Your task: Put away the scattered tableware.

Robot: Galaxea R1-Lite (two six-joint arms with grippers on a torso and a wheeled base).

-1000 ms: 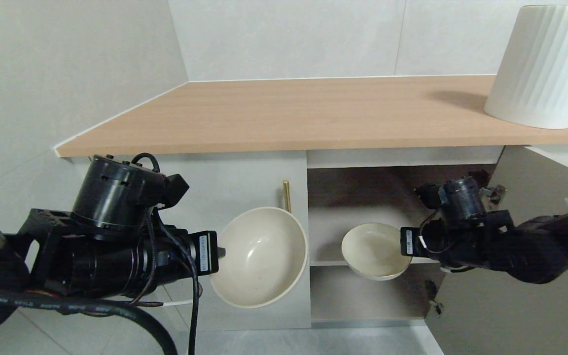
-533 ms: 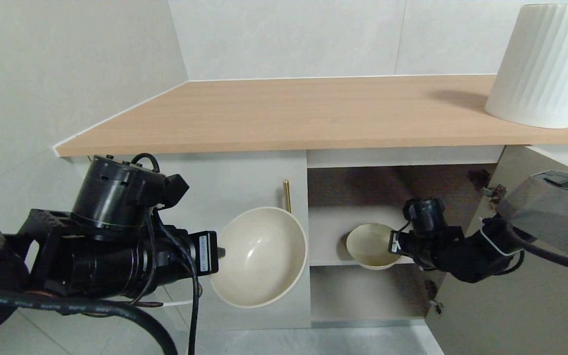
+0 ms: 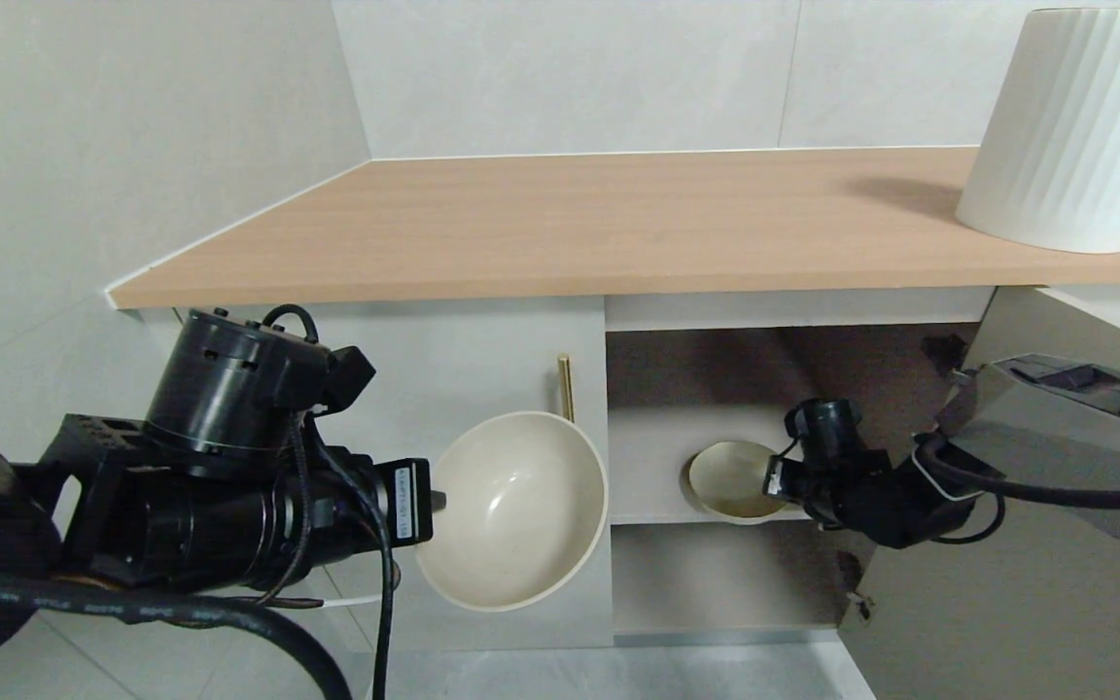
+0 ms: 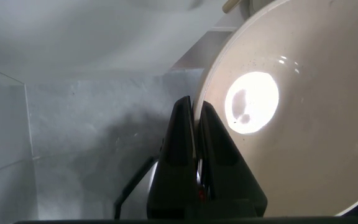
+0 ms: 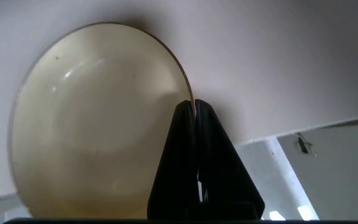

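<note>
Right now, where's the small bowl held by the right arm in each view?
Head: small bowl inside the open cabinet, right of centre, at mid height.
Left wrist: the larger bowl instead.
Right wrist: close up, behind the right gripper.
Shared landmark: that gripper pinching the small bowl's rim.

Bowls: two counted, both cream. The larger bowl (image 3: 511,510) sat at lower centre of the frame, and the smaller bowl (image 3: 730,478) was right of centre.

Grippers: two. The left gripper (image 3: 436,499) was pinched on the larger bowl's rim, and the right gripper (image 3: 774,481) on the smaller bowl's rim.

White ribbed container (image 3: 1070,126): one, upper right, standing on the single wooden countertop (image 3: 570,224).

Cabinet doors: two, one closed door (image 3: 463,360) at centre and one open door (image 3: 988,612) at lower right.

Brass handle (image 3: 565,386): one.

Inner shelf (image 3: 647,486): one.
</note>
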